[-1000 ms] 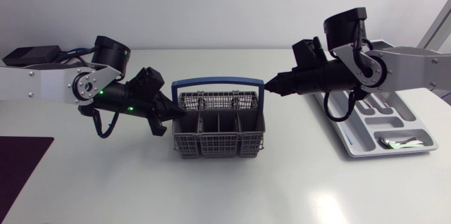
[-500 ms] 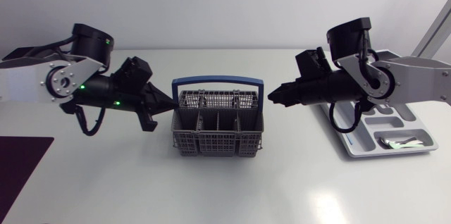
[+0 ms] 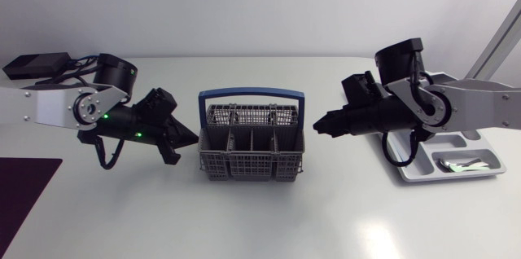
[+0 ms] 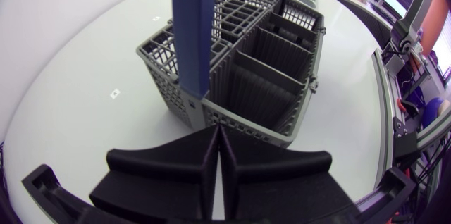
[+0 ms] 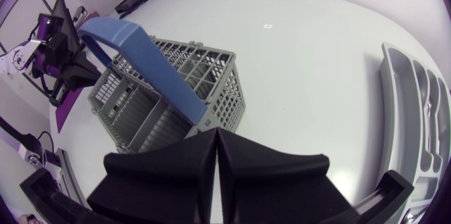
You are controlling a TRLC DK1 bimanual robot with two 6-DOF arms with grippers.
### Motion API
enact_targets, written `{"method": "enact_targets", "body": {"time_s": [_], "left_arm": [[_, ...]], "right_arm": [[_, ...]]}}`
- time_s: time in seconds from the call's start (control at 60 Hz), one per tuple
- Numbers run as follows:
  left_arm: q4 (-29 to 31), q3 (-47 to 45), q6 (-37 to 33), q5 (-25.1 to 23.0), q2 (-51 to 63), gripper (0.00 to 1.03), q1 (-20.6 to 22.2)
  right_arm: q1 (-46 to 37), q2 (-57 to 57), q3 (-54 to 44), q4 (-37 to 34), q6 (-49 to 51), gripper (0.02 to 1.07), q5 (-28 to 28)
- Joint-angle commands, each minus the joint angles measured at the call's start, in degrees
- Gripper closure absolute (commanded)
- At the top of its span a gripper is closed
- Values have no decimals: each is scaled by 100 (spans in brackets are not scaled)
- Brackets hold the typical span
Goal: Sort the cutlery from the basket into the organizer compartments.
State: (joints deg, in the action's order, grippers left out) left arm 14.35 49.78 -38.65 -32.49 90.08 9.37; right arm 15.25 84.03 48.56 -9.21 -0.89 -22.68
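Observation:
A grey cutlery basket (image 3: 252,153) with a blue handle (image 3: 252,94) stands mid-table; its compartments look empty in the left wrist view, where the basket (image 4: 246,69) lies just ahead of my fingertips. My left gripper (image 3: 194,138) is shut and empty, pointing at the basket's left side, a little apart from it. My right gripper (image 3: 319,125) is shut and empty, to the right of the basket with a gap. The grey organizer (image 3: 456,151) lies at the right, with cutlery (image 3: 466,164) in its near compartment. In the right wrist view the basket (image 5: 169,94) is ahead of the gripper (image 5: 216,139).
A dark purple mat (image 3: 24,186) lies at the table's front left corner. The organizer's edge (image 5: 416,104) shows beside my right gripper in the right wrist view. White table surface (image 3: 269,218) stretches in front of the basket.
Both arms have drawn back and lowered. The left gripper pulled away from the basket's left side; the right gripper moved right and down, away from the handle.

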Motion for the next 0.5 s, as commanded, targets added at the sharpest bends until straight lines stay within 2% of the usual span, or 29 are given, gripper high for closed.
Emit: {"method": "enact_targets", "body": {"time_s": [0.0, 0.483], "left_arm": [[-99, 164, -63, 23, 282, 100, 109], [-310, 542, 332, 199, 607, 100, 663]], "right_arm": [[128, 158, -136, -54, -70, 101, 18], [31, 246, -109, -10, -8, 101, 79]]}}
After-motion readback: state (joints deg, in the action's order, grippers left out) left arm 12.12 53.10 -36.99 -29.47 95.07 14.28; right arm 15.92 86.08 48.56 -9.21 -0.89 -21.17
